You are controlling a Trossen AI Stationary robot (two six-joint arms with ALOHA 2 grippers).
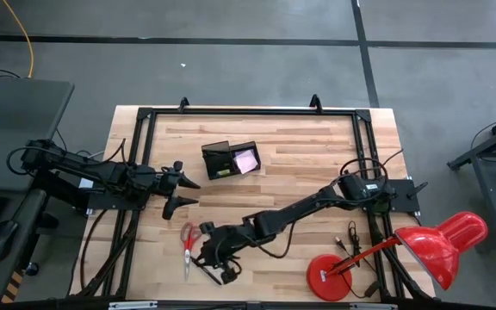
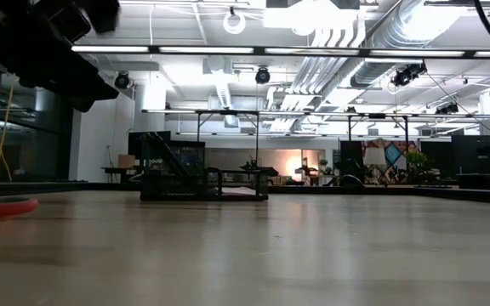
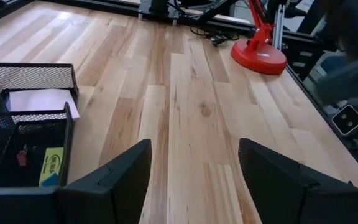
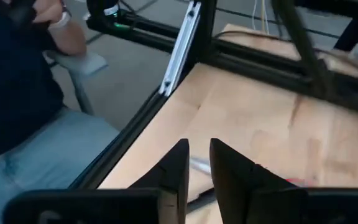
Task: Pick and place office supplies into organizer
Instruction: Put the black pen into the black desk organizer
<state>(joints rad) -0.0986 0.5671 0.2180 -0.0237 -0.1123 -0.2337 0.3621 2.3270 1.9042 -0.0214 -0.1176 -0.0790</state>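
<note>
- Wooden plank counter [image 1: 300, 164] inside a black frame is seen from above; grey floor surrounds it, and an open hall with ceiling ducts shows in the low view.
- Black mesh organizer [image 1: 229, 159] is placed toward the far middle of the counter; a pink sticky-note pad [image 1: 245, 160] lies in its right compartment. In the left wrist view a small yellow-green item [image 3: 52, 165] is seen in the other compartment.
- Left tool [image 1: 182, 192] is held over the counter's left side, near the organizer but apart from it; its fingers are spread wide with nothing between them.
- Right tool [image 1: 218, 267] is reached across to the near left part of the counter, well above the surface, with a single dark pen seen by its fingers. Its fingers [image 4: 178, 167] are nearly together; whether anything is pinched cannot be told.
- Red-handled scissors [image 1: 188, 244] lie flat just left of the right tool.
- Red desk lamp [image 1: 442, 244] stands at the near right corner.
- A seated person [image 4: 23, 99] is seen beyond the counter edge in the right wrist view.
</note>
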